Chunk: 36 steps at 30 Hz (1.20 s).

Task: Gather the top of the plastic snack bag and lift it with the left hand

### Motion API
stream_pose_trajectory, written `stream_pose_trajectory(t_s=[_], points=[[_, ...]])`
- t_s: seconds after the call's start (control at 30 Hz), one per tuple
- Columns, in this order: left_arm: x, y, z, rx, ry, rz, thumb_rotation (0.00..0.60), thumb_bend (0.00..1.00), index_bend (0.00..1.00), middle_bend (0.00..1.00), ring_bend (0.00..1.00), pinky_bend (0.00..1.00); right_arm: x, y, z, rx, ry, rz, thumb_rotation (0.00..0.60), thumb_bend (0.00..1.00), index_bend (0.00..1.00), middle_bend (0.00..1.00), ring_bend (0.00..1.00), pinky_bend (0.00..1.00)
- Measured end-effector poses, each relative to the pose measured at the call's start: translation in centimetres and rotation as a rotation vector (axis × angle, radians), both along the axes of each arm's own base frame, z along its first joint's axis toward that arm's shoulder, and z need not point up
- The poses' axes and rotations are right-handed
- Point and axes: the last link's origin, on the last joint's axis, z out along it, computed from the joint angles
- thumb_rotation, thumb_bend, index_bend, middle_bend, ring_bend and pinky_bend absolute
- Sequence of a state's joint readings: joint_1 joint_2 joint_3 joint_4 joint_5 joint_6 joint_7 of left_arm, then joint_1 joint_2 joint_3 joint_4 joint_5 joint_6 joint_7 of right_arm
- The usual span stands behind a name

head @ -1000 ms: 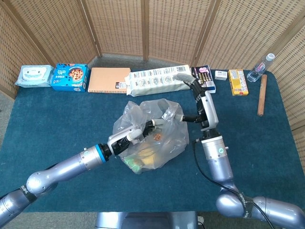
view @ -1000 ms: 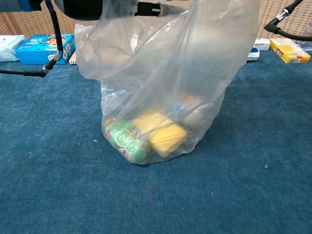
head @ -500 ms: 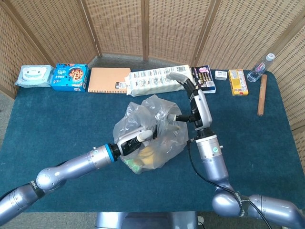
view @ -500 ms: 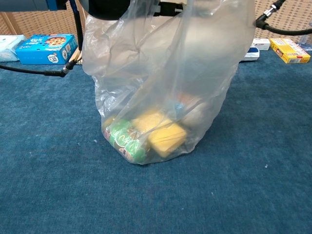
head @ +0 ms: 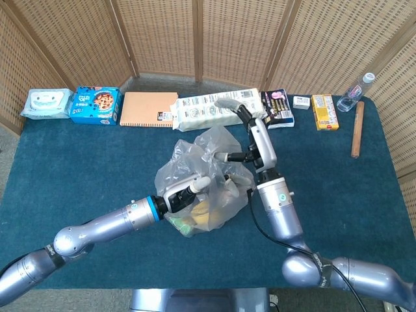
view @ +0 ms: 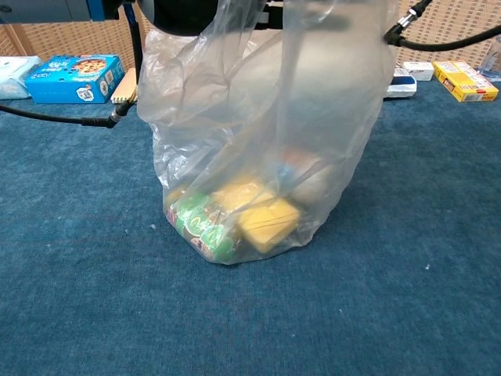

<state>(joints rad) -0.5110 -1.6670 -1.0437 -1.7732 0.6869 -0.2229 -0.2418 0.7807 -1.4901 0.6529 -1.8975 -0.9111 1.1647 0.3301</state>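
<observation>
The clear plastic snack bag (head: 207, 170) stands on the blue table (head: 78, 162) with its top pulled upward. Green (view: 205, 227) and yellow (view: 268, 222) snack packets lie at its bottom (view: 258, 141). My left hand (head: 186, 189) reaches in from the lower left and grips the plastic at the bag's left upper side; in the chest view it is a dark shape (view: 184, 12) behind the film. My right hand (head: 252, 142) is at the bag's right side, fingers stretched up and away, thumb touching the plastic rim.
Along the far edge lie a wipes pack (head: 45, 103), blue cookie box (head: 95, 104), orange notebook (head: 148, 109), long white pack (head: 205, 112), dark box (head: 279, 107), yellow box (head: 324, 112), bottle (head: 357, 91) and wooden roller (head: 357, 129). A wicker screen stands behind.
My right hand has moved left, pressing the bag's right side toward the left hand. The left hand has shifted slightly right, and the bag's top has drawn narrower and taller.
</observation>
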Motion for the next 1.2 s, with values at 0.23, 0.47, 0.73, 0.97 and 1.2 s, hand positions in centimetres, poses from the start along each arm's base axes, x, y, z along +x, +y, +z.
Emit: stream_pose_trajectory(t_s=[0.23, 0.47, 0.73, 0.97, 1.2], points=[[-0.3, -0.6, 0.5, -0.04, -0.027, -0.013, 0.0, 0.08, 0.46, 0.25, 0.22, 0.11, 0.2, -0.9, 0.2, -0.005, 0.009, -0.018, 0.6, 0.01, 0.21, 0.23, 0.13, 0.07], [-1.1, 0.0, 1.3, -0.003, -0.026, 0.023, 0.0, 0.08, 0.46, 0.25, 0.22, 0.12, -0.5, -1.4, 0.6, -0.017, 0.008, -0.039, 0.6, 0.01, 0.21, 0.23, 0.13, 0.07], [-2.6, 0.6, 1.4, 0.07, 0.044, 0.06, 0.0, 0.08, 0.46, 0.25, 0.15, 0.09, -1.0, -1.3, 0.9, -0.014, -0.001, -0.039, 0.6, 0.01, 0.21, 0.23, 0.13, 0.07], [-2.7, 0.8, 2.0, 0.101, 0.039, 0.083, 0.0, 0.08, 0.46, 0.22, 0.13, 0.07, -1.1, -1.2, 1.0, -0.012, -0.004, -0.034, 0.6, 0.01, 0.21, 0.23, 0.13, 0.07], [-2.7, 0.6, 2.7, 0.112, 0.025, 0.074, 0.0, 0.08, 0.46, 0.22, 0.13, 0.07, -1.1, -1.1, 1.0, -0.011, -0.001, -0.035, 0.6, 0.01, 0.21, 0.23, 0.13, 0.07]])
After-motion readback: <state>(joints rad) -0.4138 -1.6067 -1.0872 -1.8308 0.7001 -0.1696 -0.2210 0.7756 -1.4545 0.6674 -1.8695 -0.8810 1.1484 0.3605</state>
